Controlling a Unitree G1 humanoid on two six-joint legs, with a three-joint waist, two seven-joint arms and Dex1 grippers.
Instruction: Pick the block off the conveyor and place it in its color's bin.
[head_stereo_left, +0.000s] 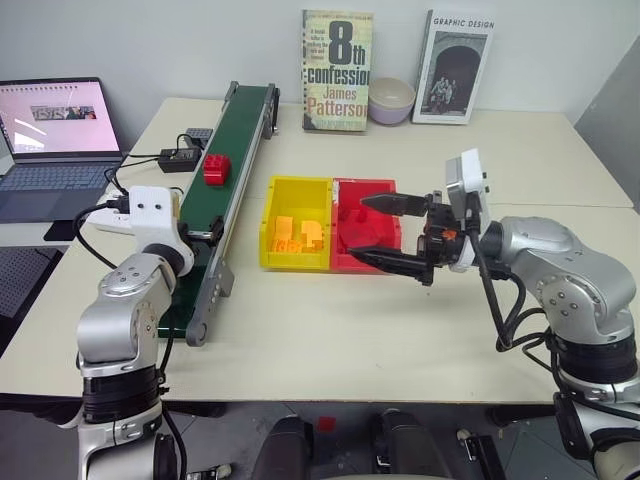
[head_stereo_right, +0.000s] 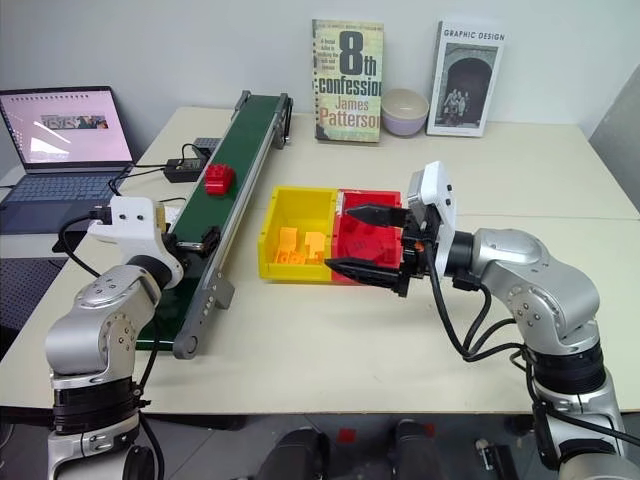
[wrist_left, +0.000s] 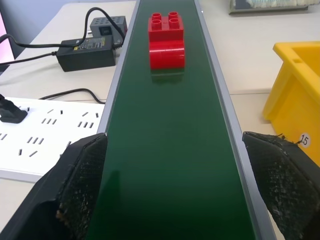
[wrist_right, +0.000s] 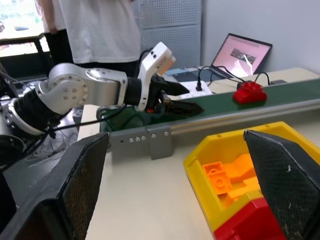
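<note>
You are at the approach step; your left gripper straddles the long dark green conveyor belt with fingers spread, empty; the small red studded plastic brick sits farther up the belt; reach forward and close on it; your right gripper, also spread, hovers over the red plastic bin.

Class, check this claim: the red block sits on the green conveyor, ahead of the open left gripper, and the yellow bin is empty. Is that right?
Not quite. The yellow bin holds orange pieces, as the right wrist view shows. The red block, green conveyor and open left gripper are as stated.
</note>
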